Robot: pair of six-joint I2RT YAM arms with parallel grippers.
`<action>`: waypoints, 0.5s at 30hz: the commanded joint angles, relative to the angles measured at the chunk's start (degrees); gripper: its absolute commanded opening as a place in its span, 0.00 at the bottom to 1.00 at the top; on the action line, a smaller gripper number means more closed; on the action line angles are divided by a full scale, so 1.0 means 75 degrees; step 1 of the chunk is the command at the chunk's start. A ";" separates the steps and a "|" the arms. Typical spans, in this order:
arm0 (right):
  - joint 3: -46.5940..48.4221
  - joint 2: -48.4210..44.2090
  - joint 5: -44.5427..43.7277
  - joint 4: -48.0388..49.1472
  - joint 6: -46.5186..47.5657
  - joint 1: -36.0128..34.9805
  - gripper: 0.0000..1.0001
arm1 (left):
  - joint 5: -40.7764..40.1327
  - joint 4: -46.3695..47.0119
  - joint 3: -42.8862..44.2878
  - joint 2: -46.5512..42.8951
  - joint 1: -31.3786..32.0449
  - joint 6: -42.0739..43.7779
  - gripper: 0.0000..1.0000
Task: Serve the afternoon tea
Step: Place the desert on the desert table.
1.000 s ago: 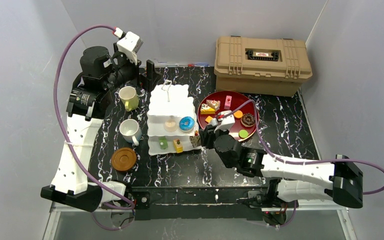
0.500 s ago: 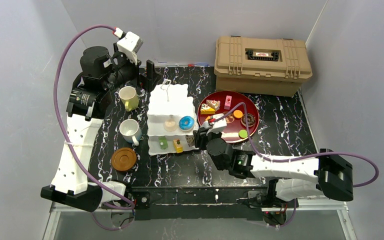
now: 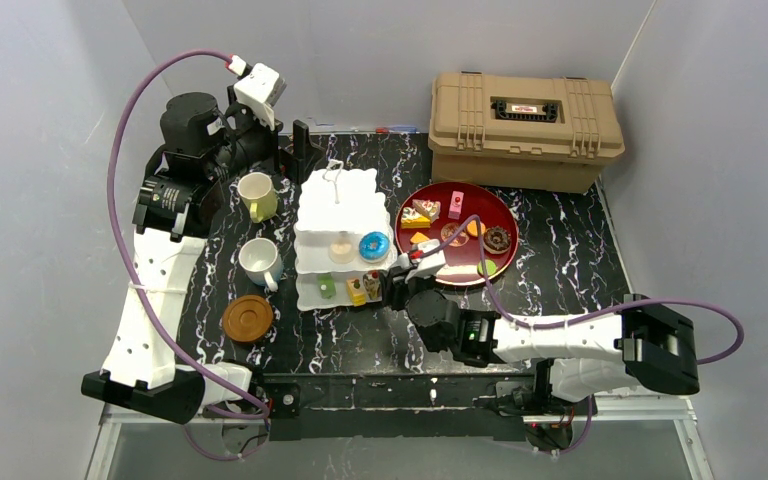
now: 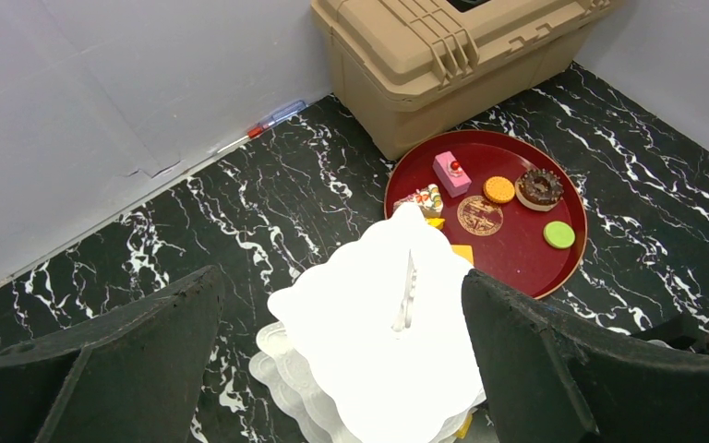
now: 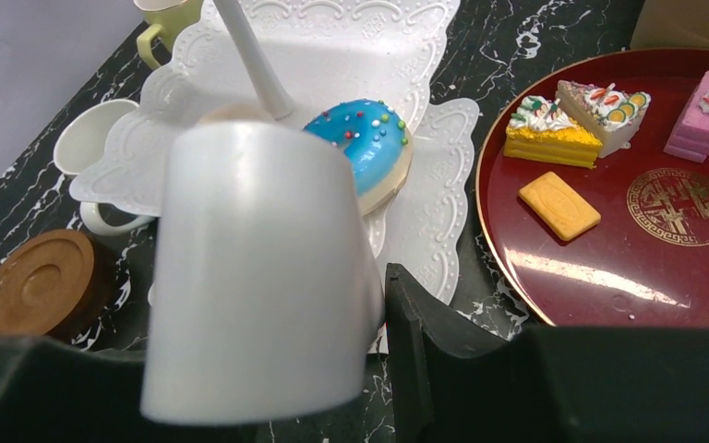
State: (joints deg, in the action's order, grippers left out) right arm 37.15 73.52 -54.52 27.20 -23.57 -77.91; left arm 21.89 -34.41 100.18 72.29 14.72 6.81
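Left of the stand (image 3: 338, 195) sit a green mug (image 3: 257, 195), a white mug (image 3: 259, 262) and a coaster (image 3: 247, 318). The left gripper (image 4: 340, 286) hangs high near the stand's far-left corner, jaws fully spread and empty. At the stand's near-right corner the right gripper (image 3: 382, 284) is half-closed on a white pastry (image 5: 258, 268), blurred up close. The step looks like loading pastries from the tray (image 5: 609, 268), right of the stand. Next it must reach a free spot on the bottom tier and let go without nudging the stand.

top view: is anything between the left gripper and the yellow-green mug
Nothing visible. The open left gripper hangs above and just beyond the yellow-green mug, and the cake stand stands off to their right, out of the way.
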 commanded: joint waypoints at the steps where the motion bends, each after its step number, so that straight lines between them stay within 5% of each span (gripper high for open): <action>1: -0.0128 -0.0042 -0.0566 0.0781 0.0103 -0.0074 0.36 | 0.0206 -0.0041 0.0103 -0.0100 -0.0031 -0.0018 0.99; 15: -0.0253 -0.0131 -0.0726 0.0738 0.0183 -0.0147 0.59 | 0.0280 -0.0052 0.0205 -0.0041 -0.0035 -0.0089 0.99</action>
State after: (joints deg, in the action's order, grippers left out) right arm 35.75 73.54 -57.74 28.93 -22.09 -78.76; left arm 22.65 -34.54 100.18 72.36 14.72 6.72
